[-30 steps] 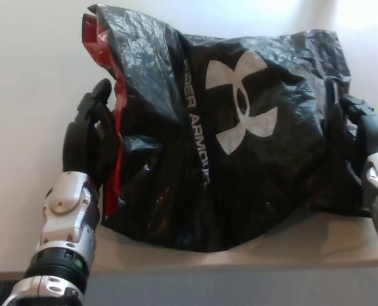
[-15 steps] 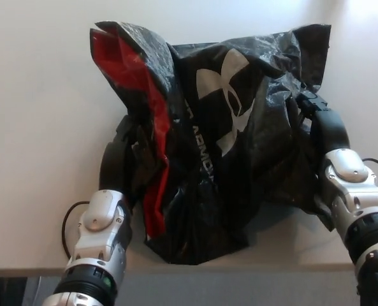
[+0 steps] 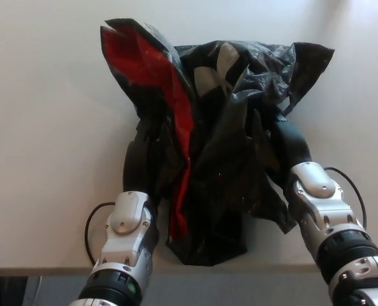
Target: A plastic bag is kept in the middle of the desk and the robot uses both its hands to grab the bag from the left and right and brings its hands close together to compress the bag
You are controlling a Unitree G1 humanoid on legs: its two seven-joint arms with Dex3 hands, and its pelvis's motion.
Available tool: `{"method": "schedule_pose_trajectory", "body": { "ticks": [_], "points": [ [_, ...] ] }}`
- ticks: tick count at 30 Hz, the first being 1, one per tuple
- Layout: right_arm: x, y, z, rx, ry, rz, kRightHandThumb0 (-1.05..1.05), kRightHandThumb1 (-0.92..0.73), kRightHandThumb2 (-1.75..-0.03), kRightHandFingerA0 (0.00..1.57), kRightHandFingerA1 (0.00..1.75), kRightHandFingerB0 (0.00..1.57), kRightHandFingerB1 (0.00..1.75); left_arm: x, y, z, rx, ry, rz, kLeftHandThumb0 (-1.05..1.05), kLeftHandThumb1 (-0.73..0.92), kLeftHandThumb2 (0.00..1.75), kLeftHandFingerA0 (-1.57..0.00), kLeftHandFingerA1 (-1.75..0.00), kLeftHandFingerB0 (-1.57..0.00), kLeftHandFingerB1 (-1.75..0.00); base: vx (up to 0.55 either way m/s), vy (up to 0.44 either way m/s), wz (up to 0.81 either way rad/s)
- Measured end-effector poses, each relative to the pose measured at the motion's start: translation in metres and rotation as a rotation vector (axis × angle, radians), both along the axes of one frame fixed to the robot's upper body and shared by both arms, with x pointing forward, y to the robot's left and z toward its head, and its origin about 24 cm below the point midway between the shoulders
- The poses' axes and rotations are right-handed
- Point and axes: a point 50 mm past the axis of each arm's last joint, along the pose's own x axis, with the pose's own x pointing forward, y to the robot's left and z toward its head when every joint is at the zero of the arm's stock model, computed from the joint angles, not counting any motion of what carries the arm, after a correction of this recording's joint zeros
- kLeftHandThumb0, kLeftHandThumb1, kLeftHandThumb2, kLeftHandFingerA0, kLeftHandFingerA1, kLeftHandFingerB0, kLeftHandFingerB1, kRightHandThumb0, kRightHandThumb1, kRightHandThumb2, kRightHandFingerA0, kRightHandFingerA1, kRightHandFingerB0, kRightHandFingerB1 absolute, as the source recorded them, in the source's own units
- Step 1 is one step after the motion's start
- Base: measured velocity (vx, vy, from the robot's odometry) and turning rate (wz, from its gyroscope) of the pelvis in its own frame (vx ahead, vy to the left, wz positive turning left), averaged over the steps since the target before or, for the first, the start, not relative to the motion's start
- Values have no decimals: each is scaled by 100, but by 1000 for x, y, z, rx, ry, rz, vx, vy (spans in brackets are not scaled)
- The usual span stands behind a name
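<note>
Bag (image 3: 220, 159) squeezed btwn both hands on desk (image 3: 48, 127).

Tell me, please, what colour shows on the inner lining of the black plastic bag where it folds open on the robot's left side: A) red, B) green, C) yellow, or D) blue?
A: the black plastic bag shows a bright red lining along its opened fold, running down beside the left robot hand, while the right robot hand presses in from the other side.

Pale desk (image 3: 42, 159) evenly lit; grey floor (image 3: 239, 290) below its edge.
</note>
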Motion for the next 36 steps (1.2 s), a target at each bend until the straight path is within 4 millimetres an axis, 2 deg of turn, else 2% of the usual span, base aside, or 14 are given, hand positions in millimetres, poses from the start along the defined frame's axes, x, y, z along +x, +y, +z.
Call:
{"method": "schedule_pose_trajectory", "body": {
  "ticks": [3, 4, 11, 12, 15, 16, 19, 28, 29, 30, 33, 34, 35, 36],
  "points": [
    [-4, 6, 0, -30, -47, 52, -84, -92, -122, 0, 11, 2, 13, 0, 2, 3, 17, -26, 7, -79, 92, 122, 0, -3, 0, -7, 0, 0, 0],
    [-5, 8, 1, -39, -63, 67, -85, -92, -121, 0, 10, 3, 13, 1, 2, 4, 21, -34, 11, -77, 88, 118, 0, -5, 0, -9, 0, 0, 0],
    [-8, 16, 6, -79, -131, 123, -86, -92, -121, 0, 9, 1, 11, 2, 4, 7, 22, -60, 30, -74, 87, 118, 0, -6, 0, -10, 0, 0, 0],
    [-8, 17, 6, -80, -135, 125, -85, -92, -121, 0, 10, 1, 12, 2, 4, 8, 21, -62, 31, -65, 92, 99, 0, 0, 0, -10, 0, 0, 0],
    [-9, 17, 6, -82, -140, 128, -84, -92, -121, 0, 11, 2, 13, 2, 5, 8, 20, -68, 34, -66, 92, 100, 0, 0, 0, -9, 0, 0, 0],
    [-9, 17, 6, -83, -140, 129, -84, -92, -122, 0, 11, 2, 14, 2, 5, 9, 20, -70, 34, -77, 92, 122, 0, -7, 0, -10, 0, 0, 0],
    [-9, 17, 6, -87, -146, 131, -85, -90, -121, 0, 11, 3, 14, 2, 5, 9, 19, -75, 35, -76, 87, 116, 0, -4, 0, -9, 0, 0, 0],
    [-10, 15, 4, -88, -144, 131, -82, -88, -120, 0, 15, 1, 17, 2, 6, 9, 24, -79, 37, -77, 90, 119, 0, -5, 0, -9, 0, 0, 0],
    [-10, 15, 4, -88, -146, 131, -85, -82, -117, 0, 19, 0, 14, 2, 6, 9, 27, -79, 36, -67, 92, 96, 0, -4, 0, -16, 0, 0, 0],
    [-10, 15, 4, -88, -147, 132, -85, -79, -115, 0, 19, 0, 14, 2, 7, 10, 30, -80, 36, -76, 91, 123, 0, -15, -2, -17, 0, 0, 0],
    [-8, 6, 6, -93, -150, 116, -82, -73, -112, 0, 23, 0, 18, 6, 18, 17, 81, -109, 42, -81, 87, 119, 0, -15, -5, -17, 0, 0, 0],
    [-6, -1, 10, -97, -164, 102, -83, -72, -111, 1, 25, 1, 18, 8, 30, 22, 117, -129, 58, -74, 81, 117, -1, -26, -7, -27, 0, 0, 0],
    [-4, -6, 14, -98, -175, 89, -80, -71, -111, 0, 27, 0, 19, 10, 37, 25, 137, -141, 70, -74, 92, 81, -3, -27, -11, -24, 0, 0, 0],
    [-2, -14, 20, -95, -195, 65, -80, -71, -111, 0, 27, 0, 19, 12, 49, 32, 171, -163, 92, -74, 92, 81, -3, -27, -11, -24, 0, 0, 0]
  ]
}}
